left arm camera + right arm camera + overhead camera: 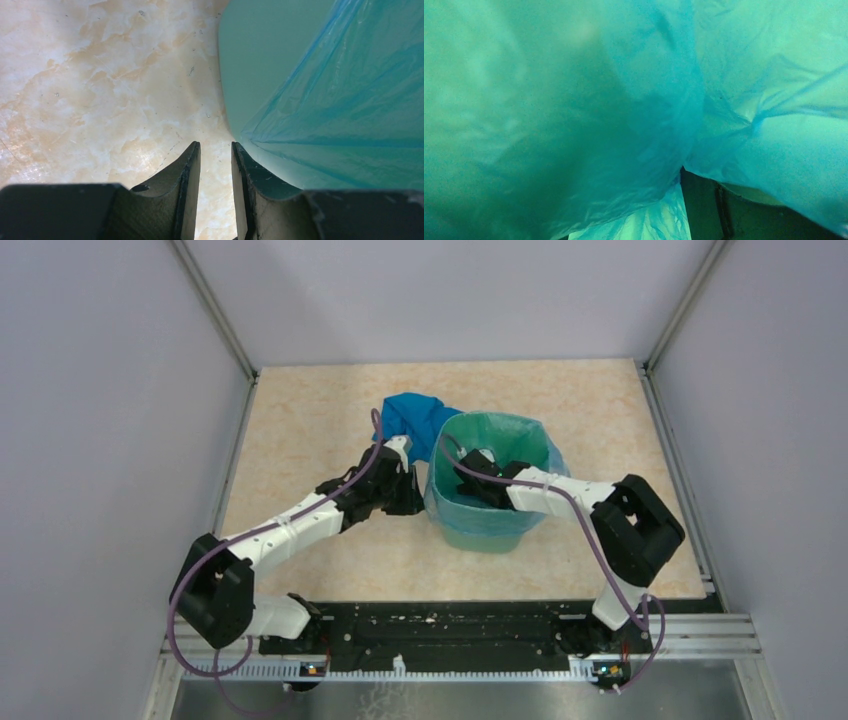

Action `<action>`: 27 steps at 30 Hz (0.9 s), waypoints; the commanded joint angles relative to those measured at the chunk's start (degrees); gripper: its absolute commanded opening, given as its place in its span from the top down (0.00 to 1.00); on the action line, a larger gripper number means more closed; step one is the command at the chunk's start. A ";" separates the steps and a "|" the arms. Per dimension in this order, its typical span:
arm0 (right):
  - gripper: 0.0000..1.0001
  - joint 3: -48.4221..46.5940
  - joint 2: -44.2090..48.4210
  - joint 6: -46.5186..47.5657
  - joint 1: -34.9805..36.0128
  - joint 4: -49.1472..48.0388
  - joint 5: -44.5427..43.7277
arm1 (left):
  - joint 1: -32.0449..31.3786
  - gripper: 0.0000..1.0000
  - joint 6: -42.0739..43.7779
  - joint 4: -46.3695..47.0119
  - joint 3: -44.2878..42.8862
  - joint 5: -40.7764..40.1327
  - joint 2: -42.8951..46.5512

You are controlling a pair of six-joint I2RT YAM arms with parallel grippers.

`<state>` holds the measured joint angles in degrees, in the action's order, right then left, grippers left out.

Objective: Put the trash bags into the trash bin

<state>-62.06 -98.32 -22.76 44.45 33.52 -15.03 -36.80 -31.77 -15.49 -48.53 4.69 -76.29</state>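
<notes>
— Where's your left gripper sitting?
— Just beside the trash bin, by its outer wall, fingers slightly parted on nothing; the trash bag drapes down that wall close by one finger
— And your right gripper?
— Down inside the bin, smothered in bag film; open, not clamped

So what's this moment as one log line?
trash bag: lining trash bin, bunch outside rear-left | left hand: beside bin, open, empty | right hand: inside bin, open
</notes>
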 commanded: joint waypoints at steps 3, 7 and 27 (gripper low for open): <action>0.32 -3.19 4.27 -1.47 -0.41 2.50 -1.67 | 0.25 0.64 0.66 1.46 -1.83 0.47 -0.44; 0.32 -3.90 5.50 -1.75 -0.43 3.59 -2.24 | 0.23 0.65 0.49 1.47 -1.85 0.71 -0.76; 0.33 -8.16 9.56 -2.20 -0.40 7.43 -1.61 | 0.23 0.65 0.15 1.38 -1.83 1.25 -0.81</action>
<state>-66.00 -92.79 -24.21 44.38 39.99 -16.27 -36.80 -31.79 -15.51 -48.58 5.37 -76.77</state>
